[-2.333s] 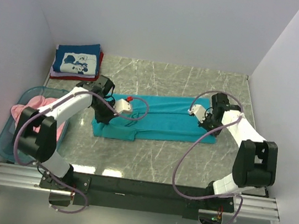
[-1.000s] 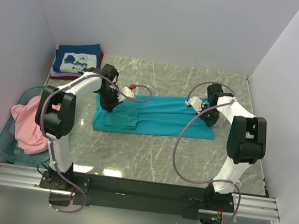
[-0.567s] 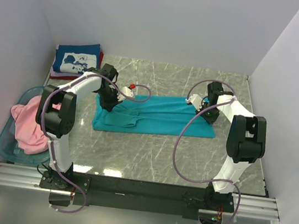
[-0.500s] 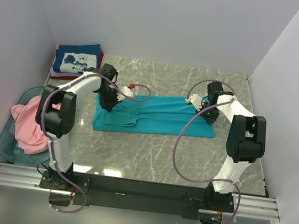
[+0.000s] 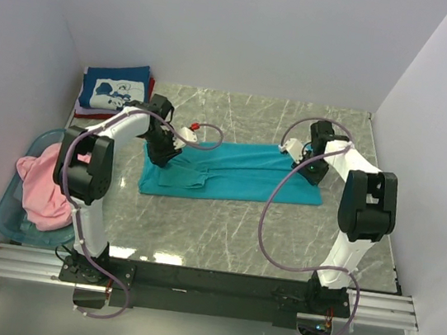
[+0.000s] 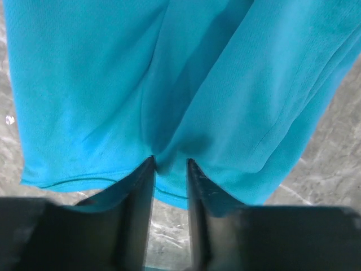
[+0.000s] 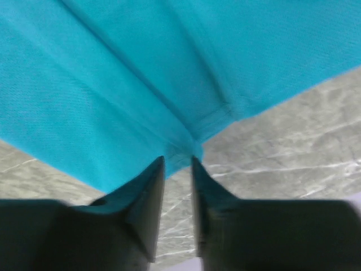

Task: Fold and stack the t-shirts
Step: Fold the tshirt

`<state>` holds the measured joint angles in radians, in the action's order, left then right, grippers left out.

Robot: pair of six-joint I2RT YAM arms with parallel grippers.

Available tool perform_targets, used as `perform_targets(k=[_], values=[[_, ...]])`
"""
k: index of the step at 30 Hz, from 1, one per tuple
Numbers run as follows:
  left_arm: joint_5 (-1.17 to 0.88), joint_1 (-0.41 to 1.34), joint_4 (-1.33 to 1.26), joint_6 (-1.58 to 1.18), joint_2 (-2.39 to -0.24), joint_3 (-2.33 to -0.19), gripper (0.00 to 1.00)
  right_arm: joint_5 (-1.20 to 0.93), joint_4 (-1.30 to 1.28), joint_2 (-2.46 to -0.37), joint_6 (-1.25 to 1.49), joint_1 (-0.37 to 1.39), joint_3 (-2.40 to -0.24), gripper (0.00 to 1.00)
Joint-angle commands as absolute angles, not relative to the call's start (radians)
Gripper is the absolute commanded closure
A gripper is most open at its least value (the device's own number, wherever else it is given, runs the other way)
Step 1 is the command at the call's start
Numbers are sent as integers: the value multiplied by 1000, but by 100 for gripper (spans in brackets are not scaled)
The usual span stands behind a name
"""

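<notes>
The teal t-shirt [image 5: 231,173] lies on the marble table as a long band folded lengthwise. My left gripper [image 5: 162,150] is at its left far edge. My right gripper [image 5: 312,168] is at its right far corner. In the left wrist view my left gripper [image 6: 170,164] is open a little, with a pucker of teal cloth [image 6: 225,84] between the tips. In the right wrist view my right gripper [image 7: 177,159] is also open a little, with the teal hem corner [image 7: 186,141] at its tips. A folded navy printed shirt [image 5: 115,90] lies on a red one [image 5: 150,89] at the back left.
A translucent light-blue basket [image 5: 6,219] stands at the left edge with a pink shirt [image 5: 46,184] heaped in it. White walls close in the table at the back and both sides. Purple cables loop over the cloth from both arms.
Both arms moved a little further toward the far side and came lower. Within the last second both pairs of jaws have parted from shut, and the cloth has settled.
</notes>
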<state>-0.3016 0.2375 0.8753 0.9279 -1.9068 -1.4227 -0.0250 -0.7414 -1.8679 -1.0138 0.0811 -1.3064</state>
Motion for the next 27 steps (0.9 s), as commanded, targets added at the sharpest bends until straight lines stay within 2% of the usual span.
perform_targets(k=[1,2,3,4,7,14,27], values=[[-352,193,883,885,-1881,-1465,61,-40,-751,-1861,-951,40,-1406,61],[-370,164,906,858,-1870,-1468,58,-60,-806,-1855,-916,26,-1431,59],[-389,147,916,844,-1837,-1462,50,-84,-837,-1850,-893,5,-1480,57],[-415,132,923,830,-1816,-1453,49,-147,-868,-1838,-844,-27,-1500,54],[-486,72,919,744,-1729,-1379,46,-260,-994,-1836,-735,-95,-1552,53],[-587,3,879,583,-1634,-1185,46,-409,-1049,-1838,-580,-202,-1431,53],[-537,-43,749,476,-1686,-1045,43,-344,-916,-1928,-453,-218,-1356,50]])
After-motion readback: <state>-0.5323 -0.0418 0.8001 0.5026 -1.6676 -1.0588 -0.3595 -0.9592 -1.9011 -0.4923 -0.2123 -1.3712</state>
